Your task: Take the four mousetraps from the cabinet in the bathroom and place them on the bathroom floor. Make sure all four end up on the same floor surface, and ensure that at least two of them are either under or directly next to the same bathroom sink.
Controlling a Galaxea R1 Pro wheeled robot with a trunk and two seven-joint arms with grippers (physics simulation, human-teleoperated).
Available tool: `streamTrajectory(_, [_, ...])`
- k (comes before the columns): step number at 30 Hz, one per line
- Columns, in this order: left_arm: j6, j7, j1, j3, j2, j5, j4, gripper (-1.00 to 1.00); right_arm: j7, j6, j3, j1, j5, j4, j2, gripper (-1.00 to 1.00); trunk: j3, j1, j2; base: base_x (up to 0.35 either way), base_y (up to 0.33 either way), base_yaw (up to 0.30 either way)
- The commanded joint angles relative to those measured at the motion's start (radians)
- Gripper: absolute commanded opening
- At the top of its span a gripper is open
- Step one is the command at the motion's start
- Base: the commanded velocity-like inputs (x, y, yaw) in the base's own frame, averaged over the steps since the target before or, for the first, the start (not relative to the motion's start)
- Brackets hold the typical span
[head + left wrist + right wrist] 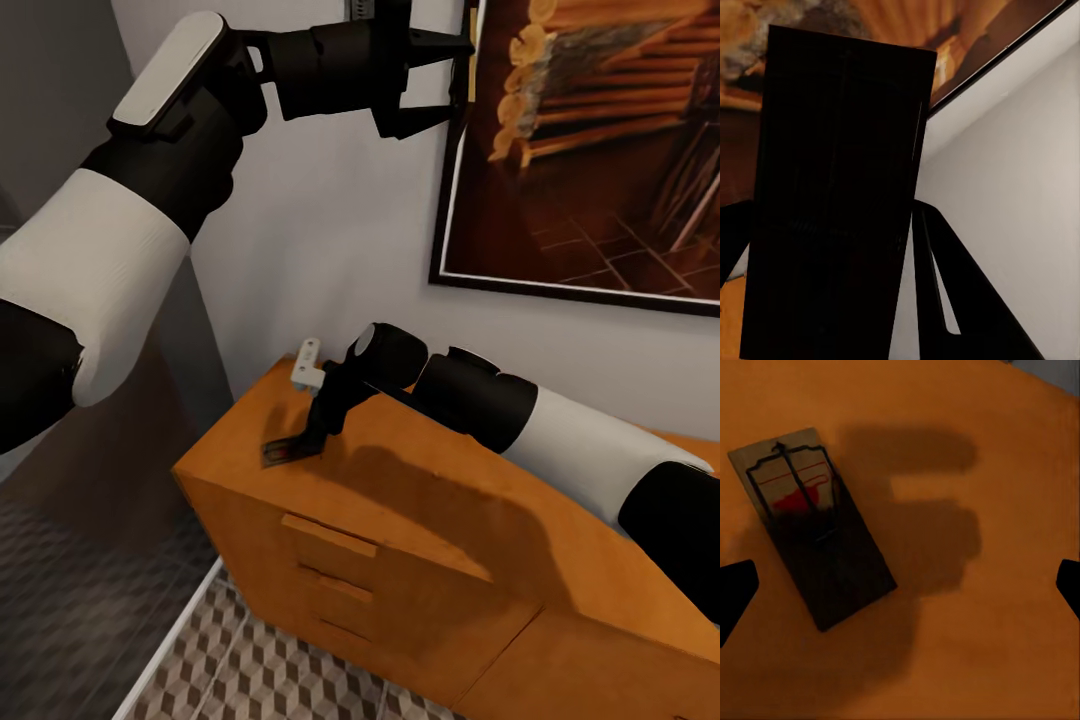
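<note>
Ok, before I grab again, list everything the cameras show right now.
mousetrap on cabinet: one, tan wood with black wire and a red patch, flat on the cabinet top near its end.
held mousetrap: one, dark flat rectangle, between the left gripper's fingers.
cabinet: one, orange-brown, drawer fronts, against the wall.
framed picture: one, brown-orange in a dark frame, on the wall above the cabinet.
bathroom floor: cube-pattern tiles, beside the cabinet.
left gripper: black, raised by the picture, shut on the held mousetrap.
right gripper: black, open, just above the cabinet top by the lying mousetrap.
</note>
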Motion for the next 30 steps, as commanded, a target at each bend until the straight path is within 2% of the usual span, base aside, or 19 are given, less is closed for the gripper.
streamTrajectory(1, [0.001, 0.007, -0.001, 0.0, -0.001, 0.007, 0.0, -1.0, -0.003, -0.001, 0.001, -0.001, -0.006, -0.002, 0.0, 1.0, -0.001, 0.0, 0.0, 0.263, -0.039, 0.0])
streamTrajectory(6, [0.002, 0.007, -0.001, -0.002, -0.007, 0.006, -0.003, -1.0, 0.02, -0.008, 0.002, -0.001, -0.008, -0.003, 0.001, 1.0, -0.001, 0.0, 0.0, 0.098, -0.012, 0.0])
streamTrajectory(9, [0.002, 0.006, -0.001, -0.002, -0.014, 0.007, -0.025, -1.0, 0.064, -0.01, 0.002, -0.001, -0.007, -0.001, 0.001, 1.0, -0.001, 0.0, 0.0, 0.011, -0.001, 0.0])
streamTrajectory(12, [0.001, 0.005, -0.001, -0.002, -0.016, 0.008, -0.053, -1.0, 0.071, -0.01, 0.002, -0.001, -0.007, 0.0, 0.002, 1.0, -0.001, 0.0, 0.0, 0.003, 0.0, 0.004])
streamTrajectory(19, [-0.015, 0.005, 0.0, -0.003, -0.018, 0.007, -0.078, -1.0, 0.075, -0.01, 0.005, -0.001, 0.032, 0.0, 0.007, 1.0, -0.007, 0.0, 0.0, 0.0, 0.0, 0.16])
streamTrajectory(23, [-0.017, 0.005, 0.001, -0.003, -0.018, 0.006, -0.079, -1.0, 0.075, -0.011, 0.01, -0.001, 0.04, 0.0, 0.006, 1.0, -0.011, 0.0, 0.0, 0.0, 0.0, 0.173])
streamTrajectory(30, [-0.018, 0.005, 0.011, -0.004, -0.019, 0.006, -0.081, -1.0, 0.078, -0.085, 0.013, -0.001, 0.039, 0.0, 0.001, 1.0, -0.012, 0.0, 0.0, 0.009, -0.125, 0.031])
